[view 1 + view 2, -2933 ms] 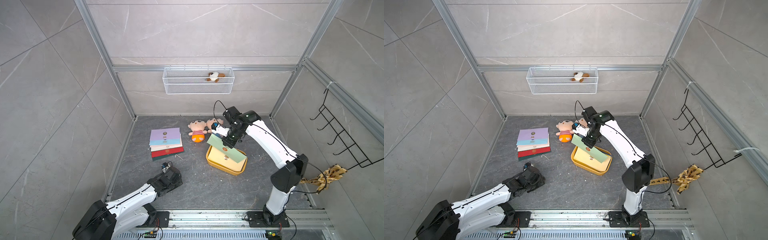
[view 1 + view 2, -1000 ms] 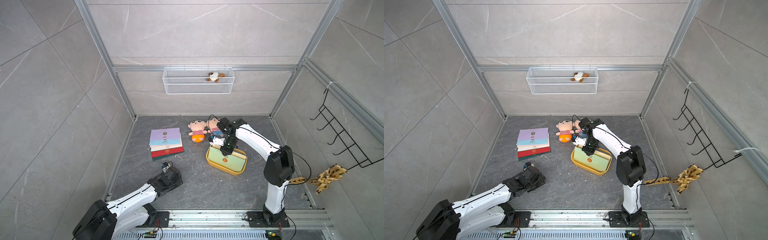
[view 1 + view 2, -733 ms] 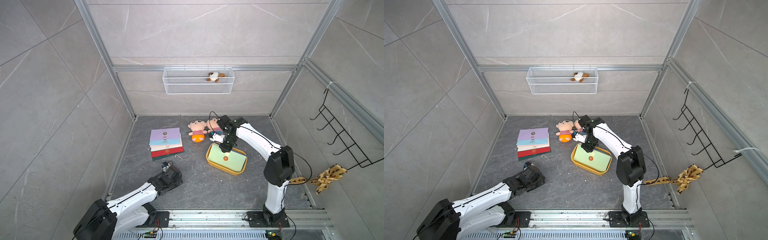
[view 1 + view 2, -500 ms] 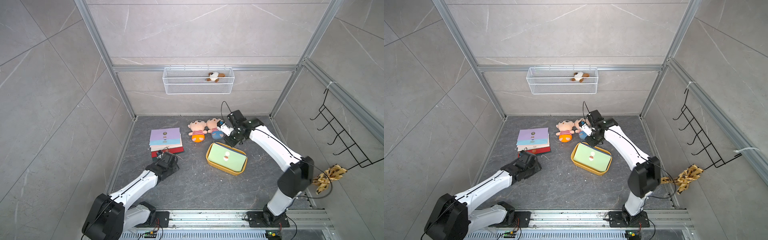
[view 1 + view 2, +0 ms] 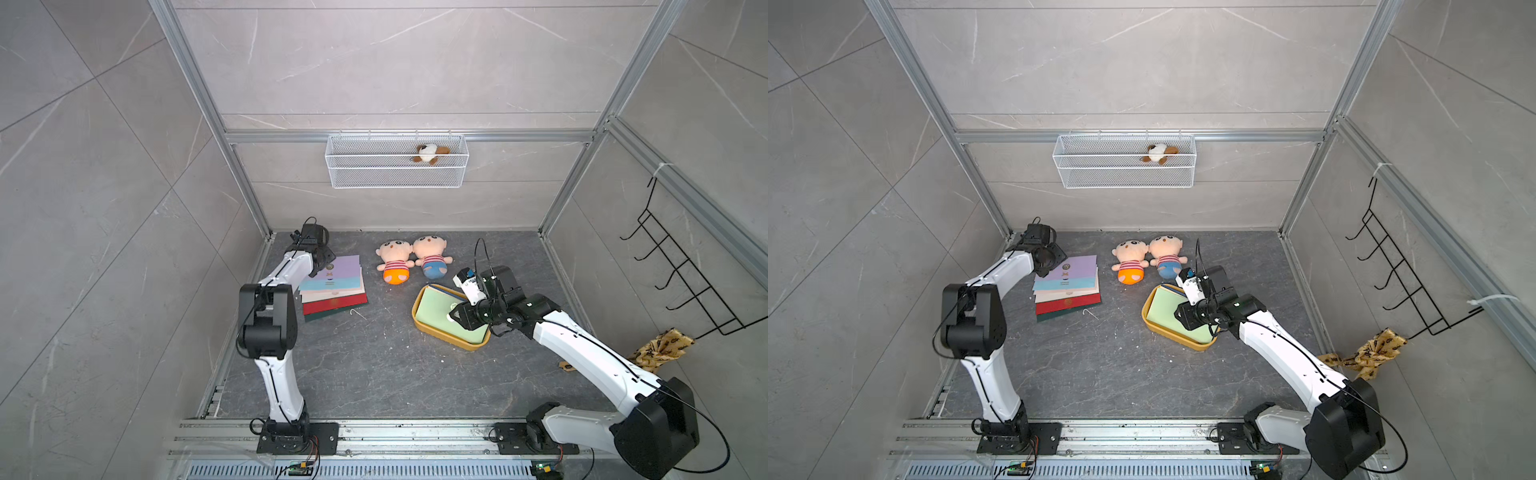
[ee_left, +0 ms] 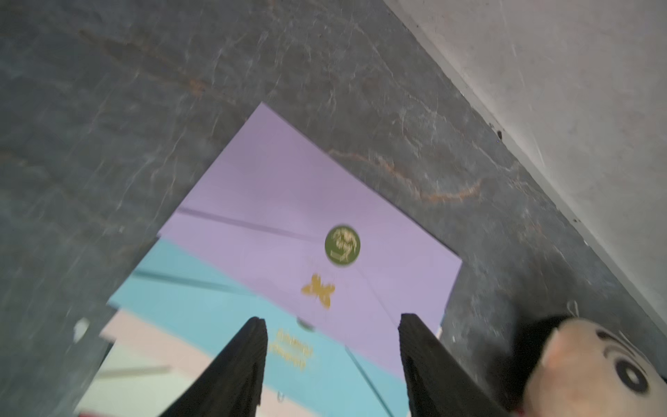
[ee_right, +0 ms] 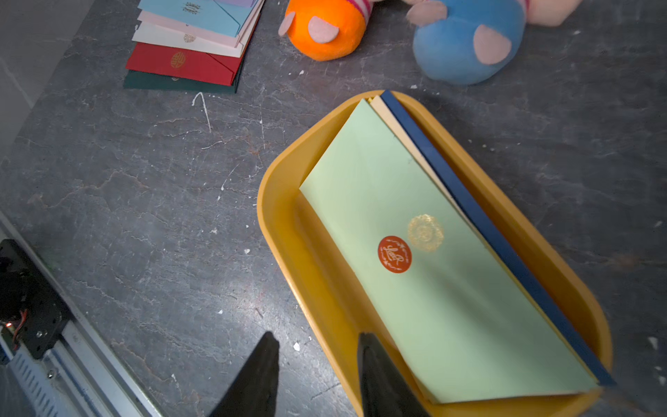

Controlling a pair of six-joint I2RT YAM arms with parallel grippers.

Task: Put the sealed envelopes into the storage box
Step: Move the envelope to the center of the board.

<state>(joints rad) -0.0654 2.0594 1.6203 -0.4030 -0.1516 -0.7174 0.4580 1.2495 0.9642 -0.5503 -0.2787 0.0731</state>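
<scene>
Dark grey stone forms the table (image 5: 374,365), walled in by pale tile. At about 10 o'clock on it lies a fanned stack of envelopes (image 5: 332,291). A lilac envelope (image 6: 306,202) is on top, with blue, cream, red and dark green ones peeking out toward 6 o'clock. At about 3 o'clock sits the yellow box (image 7: 278,231). It already holds a green envelope (image 7: 415,289) lying flat over a cream one and a navy one (image 7: 469,202). Two dolls (image 5: 392,266) rest at 12 o'clock, apart from both stack and box.

Your left tool (image 6: 332,317) hangs over the lilac envelope with its jaws spread and nothing between them. Your right tool (image 7: 317,334) is released too, its jaws parted above the box's rim and gripping nothing.

Treat these envelopes as light, thin and bendy. They are probably slick against one another, so a careless pinch may drag the blue one along or spread the pile further. The best hold, I judge, is an outer edge or corner of the lilac one, with one jaw worked underneath and one on top. Keep away from the round green sticker (image 6: 342,245). Expect the paper to droop once it is lifted. Lay it down flat, since the box looks only slightly larger than an envelope.
</scene>
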